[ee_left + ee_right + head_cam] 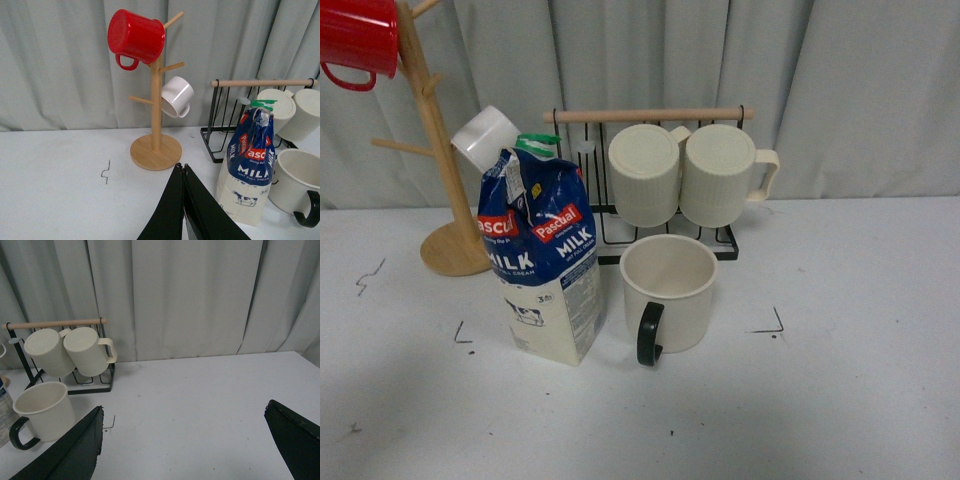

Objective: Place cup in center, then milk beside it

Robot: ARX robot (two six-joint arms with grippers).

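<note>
The cup (pixel 669 293), a wide cream mug with a black handle, stands upright between the black corner marks on the table, its handle toward the front. It also shows in the left wrist view, cup (pixel 295 180), and in the right wrist view, cup (pixel 44 411). The milk (pixel 544 260), a blue-and-white Pascual carton with a green cap, stands upright close to the cup's left; milk (pixel 250 165). Neither arm shows in the front view. My left gripper (pixel 182 166) is shut on nothing, short of the carton. My right gripper (pixel 183 410) is open wide over bare table.
A black wire rack (pixel 665 236) with a wooden bar holds two ribbed cream mugs (pixel 692 175) behind the cup. A wooden mug tree (pixel 450 245) at the back left carries a red mug (pixel 358 40) and a small white cup (pixel 485 138). Grey curtain behind.
</note>
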